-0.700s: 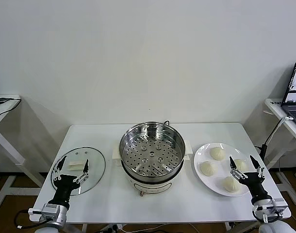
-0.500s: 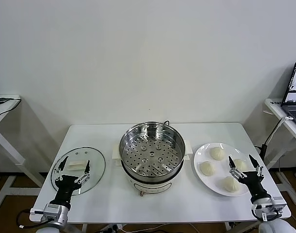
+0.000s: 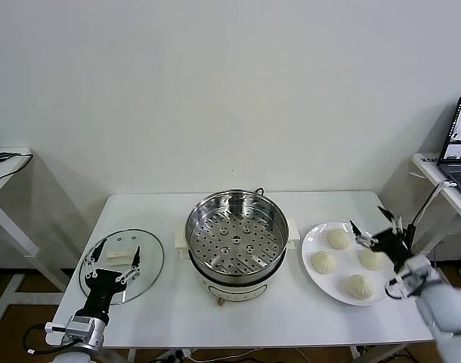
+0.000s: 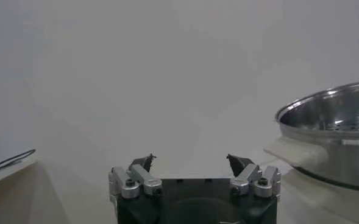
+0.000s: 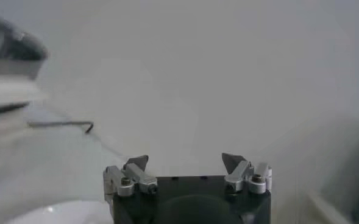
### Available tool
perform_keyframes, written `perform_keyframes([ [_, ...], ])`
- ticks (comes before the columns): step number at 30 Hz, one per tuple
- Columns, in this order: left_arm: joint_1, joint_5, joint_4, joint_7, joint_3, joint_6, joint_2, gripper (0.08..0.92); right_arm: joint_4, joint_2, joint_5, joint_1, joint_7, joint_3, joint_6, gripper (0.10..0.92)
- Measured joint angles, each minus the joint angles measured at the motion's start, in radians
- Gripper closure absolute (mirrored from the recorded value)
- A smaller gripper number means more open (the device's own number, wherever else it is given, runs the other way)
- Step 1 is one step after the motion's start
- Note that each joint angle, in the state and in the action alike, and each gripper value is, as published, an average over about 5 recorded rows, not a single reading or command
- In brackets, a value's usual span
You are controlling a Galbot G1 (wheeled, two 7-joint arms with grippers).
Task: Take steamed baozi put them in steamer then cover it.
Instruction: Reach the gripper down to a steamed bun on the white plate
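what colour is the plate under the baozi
White, a plain flat plate; it shows best in the head view.

Hidden/cut off: my right arm (image 3: 442, 306) runs out at head view's corner; laptop (image 3: 459, 147) cut by edge; steamer (image 5: 11, 61) blurred in right wrist view; lid (image 3: 122, 265) partly behind my left gripper (image 3: 114, 257).

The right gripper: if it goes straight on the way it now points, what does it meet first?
Probably nothing close: the open right gripper hangs above the plate of buns, and its wrist view shows only bare wall ahead.
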Motion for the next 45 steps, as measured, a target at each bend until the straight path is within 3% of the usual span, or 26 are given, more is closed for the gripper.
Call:
perform_keyframes([
  [11, -0.007, -0.001, -0.027, -0.003, 0.008, 0.005, 0.0, 0.177, -0.235, -0.125, -0.113, 0.535, -0.443, -0.526, -0.019, 0.203],
  [18, -0.013, -0.003, -0.028, -0.004, 0.01, 0.009, -0.002, 0.177, -0.367, -0.107, -0.173, 0.768, -0.622, -0.769, -0.014, 0.203],
  [27, -0.014, -0.011, -0.032, -0.004, 0.004, 0.011, -0.001, 0.177, -0.51, -0.044, -0.259, 0.887, -0.702, -0.905, -0.007, 0.203],
  [45, -0.009, -0.011, -0.027, -0.003, 0.0, 0.007, -0.007, 0.177, -0.682, 0.104, -0.346, 0.921, -0.697, -0.95, -0.006, 0.203],
])
